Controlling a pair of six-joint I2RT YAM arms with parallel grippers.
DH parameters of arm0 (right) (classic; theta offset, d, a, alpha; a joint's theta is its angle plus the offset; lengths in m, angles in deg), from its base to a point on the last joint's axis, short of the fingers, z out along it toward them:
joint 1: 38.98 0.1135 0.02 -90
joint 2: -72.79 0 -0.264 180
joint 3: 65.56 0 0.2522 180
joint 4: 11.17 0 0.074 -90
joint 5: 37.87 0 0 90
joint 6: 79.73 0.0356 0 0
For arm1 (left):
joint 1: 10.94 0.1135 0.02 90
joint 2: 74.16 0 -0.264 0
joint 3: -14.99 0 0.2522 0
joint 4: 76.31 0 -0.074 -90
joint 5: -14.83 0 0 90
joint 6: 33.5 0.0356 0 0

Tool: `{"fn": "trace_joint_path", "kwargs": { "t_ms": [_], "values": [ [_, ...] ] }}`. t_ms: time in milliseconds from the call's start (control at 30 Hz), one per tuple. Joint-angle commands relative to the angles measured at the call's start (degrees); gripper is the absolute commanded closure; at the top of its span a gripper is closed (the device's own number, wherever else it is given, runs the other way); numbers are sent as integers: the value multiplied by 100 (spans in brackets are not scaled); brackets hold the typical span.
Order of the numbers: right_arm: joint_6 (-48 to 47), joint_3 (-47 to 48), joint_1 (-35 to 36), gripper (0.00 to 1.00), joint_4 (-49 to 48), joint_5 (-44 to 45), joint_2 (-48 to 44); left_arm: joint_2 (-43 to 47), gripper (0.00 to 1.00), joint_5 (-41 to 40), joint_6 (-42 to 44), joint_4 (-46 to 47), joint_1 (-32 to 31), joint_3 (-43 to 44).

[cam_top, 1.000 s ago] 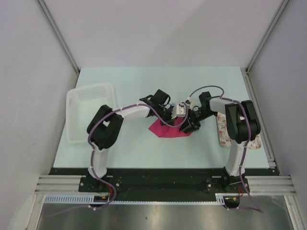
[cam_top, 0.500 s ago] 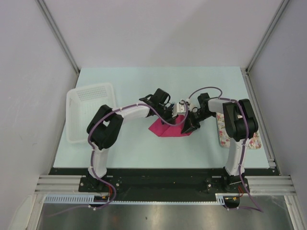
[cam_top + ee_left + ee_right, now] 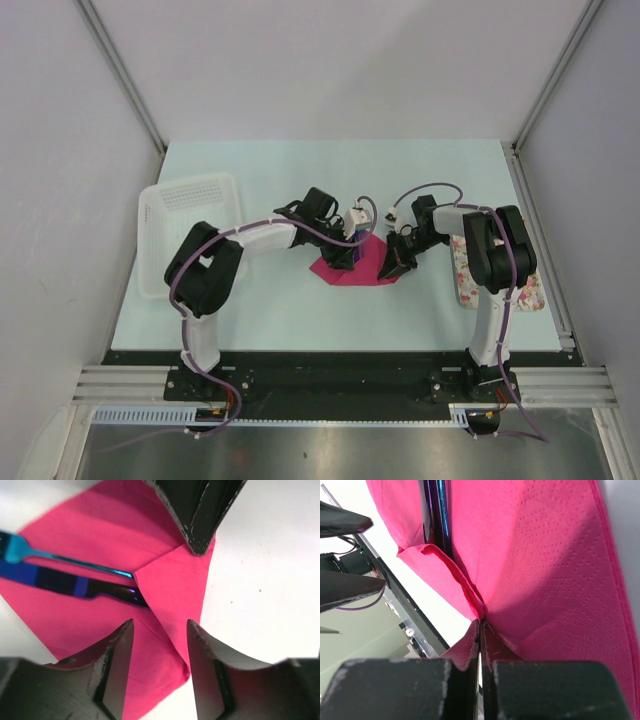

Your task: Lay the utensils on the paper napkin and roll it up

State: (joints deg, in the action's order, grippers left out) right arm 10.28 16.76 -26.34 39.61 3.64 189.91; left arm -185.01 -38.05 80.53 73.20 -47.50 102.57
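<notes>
The paper napkin (image 3: 350, 273) lies mid-table, partly folded, between both grippers. The utensils (image 3: 75, 584) are dark blue and lie on the napkin (image 3: 100, 525), their ends tucked under a folded flap; a teal handle runs alongside them. My left gripper (image 3: 160, 622) is open just above the napkin's near corner, nothing between its fingers. In the right wrist view my right gripper (image 3: 481, 624) is shut on a pinched fold of the napkin (image 3: 545, 555), beside a utensil (image 3: 437, 515). From above, the left gripper (image 3: 352, 248) and right gripper (image 3: 390, 265) flank the napkin.
A white basket (image 3: 185, 230) stands at the table's left edge. A floral-patterned tray (image 3: 462, 268) lies at the right, partly under my right arm. The two grippers are close together over the napkin.
My right gripper has shut on the napkin's fold. My left gripper has opened, let go and drawn back a little to the left.
</notes>
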Motion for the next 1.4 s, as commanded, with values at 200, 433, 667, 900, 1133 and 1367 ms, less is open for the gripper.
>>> {"fn": "trace_joint_path", "kwargs": {
  "t_ms": [200, 433, 667, 900, 1133, 1367],
  "values": [
    [-27, 123, 71, 100, -221, 287, 83, -16, 57, -100, -1111, 372, 8, -43],
    [-27, 132, 115, 99, -221, 287, 13, -305, 75, -153, -1173, 285, 8, 79],
    [87, 272, 151, 97, -168, 305, -14, -516, 94, -311, -1234, 153, 17, 220],
    [87, 430, 142, 75, 77, 393, -321, -552, 100, -372, -1225, 65, 17, 229],
    [16, 510, 89, 66, 385, 664, -866, -543, 100, -381, -1287, 73, 8, 177],
    [156, 282, 142, 74, 43, 402, -1104, -569, 100, -329, -1357, 135, 8, 159]
  ]
}}
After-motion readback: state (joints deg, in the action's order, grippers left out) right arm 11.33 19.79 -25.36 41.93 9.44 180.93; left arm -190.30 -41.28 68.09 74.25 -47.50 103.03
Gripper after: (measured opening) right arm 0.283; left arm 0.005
